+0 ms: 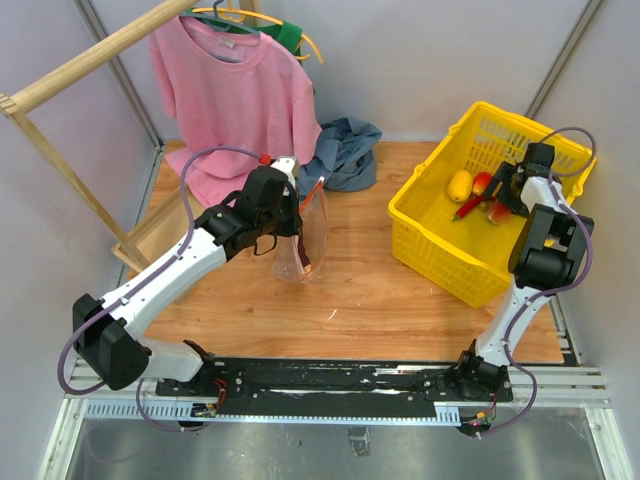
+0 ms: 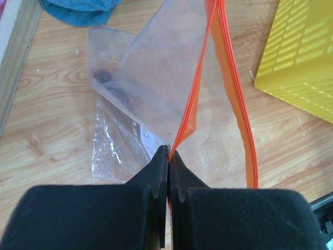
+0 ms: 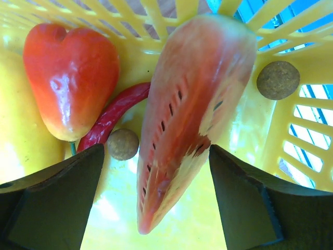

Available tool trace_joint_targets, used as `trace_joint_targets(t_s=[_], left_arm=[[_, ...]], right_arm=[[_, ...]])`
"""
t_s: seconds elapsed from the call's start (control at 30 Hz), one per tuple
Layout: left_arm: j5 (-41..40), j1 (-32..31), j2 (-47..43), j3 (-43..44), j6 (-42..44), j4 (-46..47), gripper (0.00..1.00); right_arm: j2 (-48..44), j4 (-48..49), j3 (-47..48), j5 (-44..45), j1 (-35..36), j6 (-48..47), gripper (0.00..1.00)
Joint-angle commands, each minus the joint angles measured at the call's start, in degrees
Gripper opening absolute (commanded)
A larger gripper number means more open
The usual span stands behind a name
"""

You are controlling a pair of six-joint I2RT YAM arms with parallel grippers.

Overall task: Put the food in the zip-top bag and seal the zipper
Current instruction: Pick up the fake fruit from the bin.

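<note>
My left gripper (image 2: 168,152) is shut on the orange-red zipper strip (image 2: 197,88) of the clear zip-top bag (image 1: 303,240) and holds its mouth up above the table (image 1: 350,290). A dark elongated piece (image 2: 112,88) lies inside the bag. My right gripper (image 3: 156,156) is open inside the yellow basket (image 1: 430,230), its fingers on either side of the watermelon slice (image 3: 182,109) without touching it. A red pepper-like piece (image 3: 70,78), a thin red chili (image 3: 112,117) and a yellow fruit (image 1: 459,185) lie beside the slice.
A pink shirt (image 1: 235,100) hangs on a wooden rack (image 1: 60,150) at the back left. A blue cloth (image 1: 345,155) lies behind the bag. Two round brown discs (image 3: 278,79) sit on the basket floor.
</note>
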Motion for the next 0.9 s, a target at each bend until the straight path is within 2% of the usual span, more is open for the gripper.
trace_joint_targets(t_s=[0.0,0.27,0.4,0.43,0.57,0.63,0.87], left_arm=[[0.65,0.43,-0.75,0.02,0.76,1.98,0.00],[0.65,0.43,-0.62,0.19,0.84,1.80,0.00],[0.65,0.43,-0.53,0.32,0.81,1.77,0.00],[0.65,0.43,-0.53,0.41,0.81,1.72,0.00],[0.48,0.43,-0.53,0.52,0.80,1.57,0.00],[0.47,0.43,-0.66,0.62,0.82,1.47,0.00],[0.59,0.43,-1.32,0.66,0.80,1.45,0.00]], right_arm=[[2.12,-1.24,2.51,4.73,-1.44,6.56,0.79],[5.85,-0.74,2.61,7.01,-1.48,5.68,0.60],[6.16,-0.66,2.54,7.11,-1.48,4.03,0.59],[6.14,-0.63,2.47,7.07,-1.50,3.65,0.54],[4.38,0.30,1.31,5.98,-1.35,2.65,0.22],[2.72,1.45,0.23,5.34,-1.43,2.48,0.15],[-6.39,2.68,-2.86,5.06,-0.29,0.11,0.01]])
